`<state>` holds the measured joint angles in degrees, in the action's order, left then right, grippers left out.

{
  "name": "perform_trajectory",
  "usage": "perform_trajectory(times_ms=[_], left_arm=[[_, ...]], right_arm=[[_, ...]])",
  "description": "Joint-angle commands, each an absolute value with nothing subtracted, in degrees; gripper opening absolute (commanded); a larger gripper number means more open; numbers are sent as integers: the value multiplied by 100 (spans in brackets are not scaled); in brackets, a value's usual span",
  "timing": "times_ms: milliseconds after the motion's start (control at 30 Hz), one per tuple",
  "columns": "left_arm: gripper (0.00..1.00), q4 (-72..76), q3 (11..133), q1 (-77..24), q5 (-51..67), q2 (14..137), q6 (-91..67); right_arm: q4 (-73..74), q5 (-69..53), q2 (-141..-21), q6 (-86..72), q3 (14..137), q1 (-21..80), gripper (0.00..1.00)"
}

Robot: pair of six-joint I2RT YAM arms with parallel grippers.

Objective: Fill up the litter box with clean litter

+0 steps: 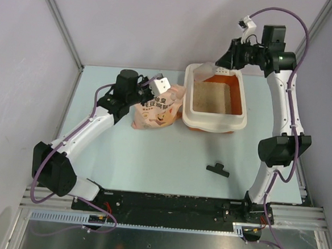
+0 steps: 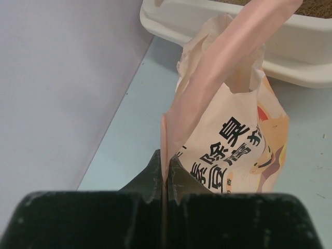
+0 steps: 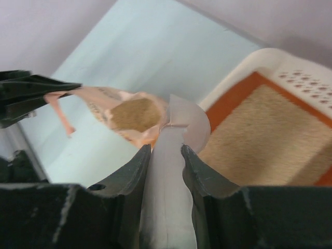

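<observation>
The left gripper (image 2: 165, 161) has its jaws pressed together on the thin top edge of the pink litter bag (image 1: 155, 109). It holds the edge up so the bag's mouth is open. The bag sits on the desk (image 1: 152, 158), just beside the left wall of the litter box (image 1: 211, 123).

The right gripper (image 3: 165, 149) has its jaws clamped on the handle of a see-through scoop (image 3: 189, 124). The scoop hangs at the far left corner of the box, near the bag's mouth, and it looks empty. Clean litter (image 3: 264, 135) already covers the bottom of the box, and more shows inside the bag's mouth. A small black clip (image 1: 218, 170) lies on the desk, well apart from all this.

The step in hand looks like taking a scoop of litter from the bag. To do it well, the left arm should hold the bag steady, with its mouth wide. The right arm should dip the scoop in slowly, lift it flat, and tip it only over the box. A fast swing could spill grains or pull the soft bag over.
</observation>
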<state>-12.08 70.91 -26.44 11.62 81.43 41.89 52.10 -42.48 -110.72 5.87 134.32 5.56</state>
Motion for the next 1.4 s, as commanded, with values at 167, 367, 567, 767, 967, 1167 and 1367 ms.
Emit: perform_trajectory(times_ms=[167, 367, 567, 767, 967, 1167, 1367], left_arm=[[0, -448, 7198, -2689, 1485, 7717, 3779], [0, -448, 7251, -2689, 1459, 7743, 3779], [0, -439, 7277, -2689, 1450, 7752, 3735], [0, -448, 7155, -2689, 1450, 7638, 3691], [0, -431, 6961, -2689, 1600, 7515, 3621], [0, -404, 7014, -2689, 1591, 7480, 3262], [0, -369, 6838, -2689, 1582, 7286, 2979]], right_arm=[[5186, -5203, -11337, 149, 13482, 957, 0], [5431, -5010, -11522, 421, 13509, 1169, 0], [5643, -4694, -11733, 624, 13465, 1459, 0], [5511, -2754, -11909, 28, 13457, 2170, 0], [5449, -2057, -12129, -194, 13377, 2820, 0], [5204, -1187, -12217, -755, 13131, 3006, 0], [5142, -1160, -12585, -905, 13122, 3278, 0]])
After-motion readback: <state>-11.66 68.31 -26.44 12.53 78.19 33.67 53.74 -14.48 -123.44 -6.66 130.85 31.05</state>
